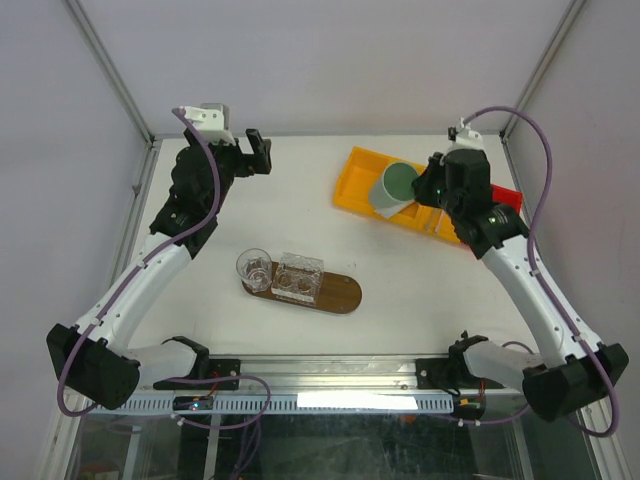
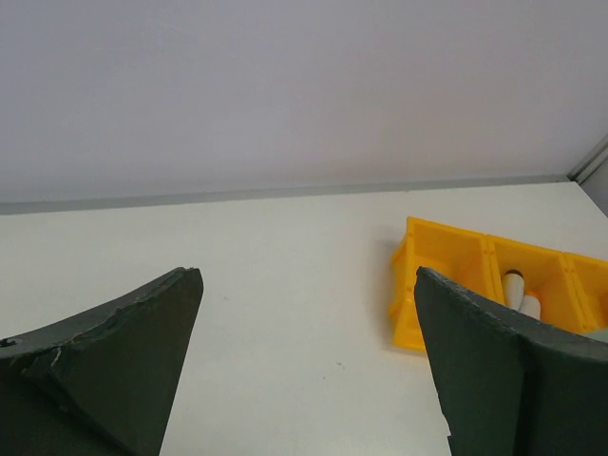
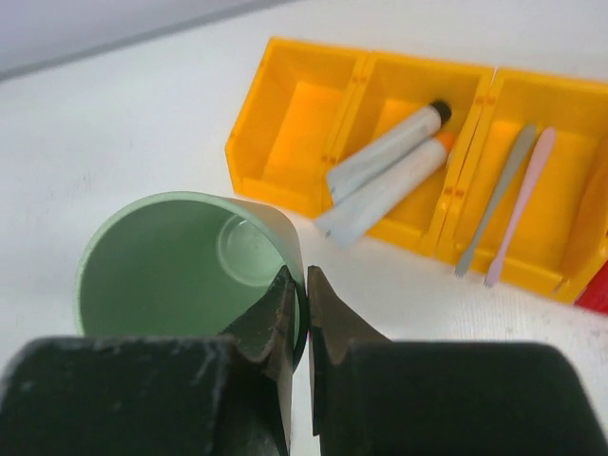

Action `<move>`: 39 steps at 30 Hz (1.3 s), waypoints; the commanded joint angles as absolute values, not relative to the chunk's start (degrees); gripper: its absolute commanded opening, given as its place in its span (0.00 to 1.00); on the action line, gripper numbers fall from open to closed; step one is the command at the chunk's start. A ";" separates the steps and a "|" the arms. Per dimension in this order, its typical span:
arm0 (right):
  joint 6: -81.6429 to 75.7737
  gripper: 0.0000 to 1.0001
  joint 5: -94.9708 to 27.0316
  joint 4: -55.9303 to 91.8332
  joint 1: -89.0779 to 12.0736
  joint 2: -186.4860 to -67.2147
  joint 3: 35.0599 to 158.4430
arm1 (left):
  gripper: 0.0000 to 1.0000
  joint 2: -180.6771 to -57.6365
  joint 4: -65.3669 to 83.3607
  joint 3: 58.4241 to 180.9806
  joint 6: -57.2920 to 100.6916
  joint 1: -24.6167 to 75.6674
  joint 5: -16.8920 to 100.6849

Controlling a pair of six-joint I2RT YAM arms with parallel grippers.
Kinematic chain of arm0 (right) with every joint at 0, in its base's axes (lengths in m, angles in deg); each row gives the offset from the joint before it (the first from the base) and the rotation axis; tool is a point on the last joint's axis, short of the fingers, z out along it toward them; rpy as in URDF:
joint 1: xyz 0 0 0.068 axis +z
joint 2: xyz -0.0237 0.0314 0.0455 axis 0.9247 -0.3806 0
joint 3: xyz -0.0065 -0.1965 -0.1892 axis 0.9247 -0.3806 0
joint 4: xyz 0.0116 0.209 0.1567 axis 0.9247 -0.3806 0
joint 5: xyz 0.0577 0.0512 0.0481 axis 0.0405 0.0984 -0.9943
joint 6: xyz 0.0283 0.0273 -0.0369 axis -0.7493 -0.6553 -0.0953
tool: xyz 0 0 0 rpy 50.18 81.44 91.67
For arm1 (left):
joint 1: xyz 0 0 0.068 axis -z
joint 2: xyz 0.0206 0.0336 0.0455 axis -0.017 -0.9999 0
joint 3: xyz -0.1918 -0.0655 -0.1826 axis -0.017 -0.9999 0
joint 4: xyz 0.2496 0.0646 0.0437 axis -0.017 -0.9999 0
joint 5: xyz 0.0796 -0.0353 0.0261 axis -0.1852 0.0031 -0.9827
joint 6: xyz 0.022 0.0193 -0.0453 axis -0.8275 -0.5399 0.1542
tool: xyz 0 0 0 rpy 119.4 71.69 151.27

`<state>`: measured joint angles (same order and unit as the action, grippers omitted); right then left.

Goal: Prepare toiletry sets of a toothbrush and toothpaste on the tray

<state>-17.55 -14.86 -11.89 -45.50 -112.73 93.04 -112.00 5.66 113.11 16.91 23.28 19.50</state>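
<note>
- Closest: right end effector [image 3: 302, 313], lower centre of the right wrist view, jaws nearly closed, pinching the rim of the mint-green cup [image 3: 180, 266], one finger inside and one outside.
- Left end effector [image 2: 309, 285], upper left of the top view, jaws spread wide, holding nothing.
- Yellow bin [image 3: 299, 119], upper right of the top view; the cup overlaps its near wall.
- Toothpaste tubes [image 3: 385, 185], two, white, in the bin's middle compartment.
- Toothbrushes [image 3: 520, 204], one grey and one pink, in the compartment to the right.
- Tray [image 1: 340, 292], dark brown oval, lower centre of the top view on the white bench [image 1: 300, 200], carrying a clear glass [image 1: 254, 268] and a clear square holder [image 1: 298, 275].
</note>
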 commanded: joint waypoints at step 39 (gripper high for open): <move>-19.69 0.00 -4.35 -21.96 -14.04 -112.07 82.53 | 0.99 -111.20 5.33 115.90 19.15 18.36 19.57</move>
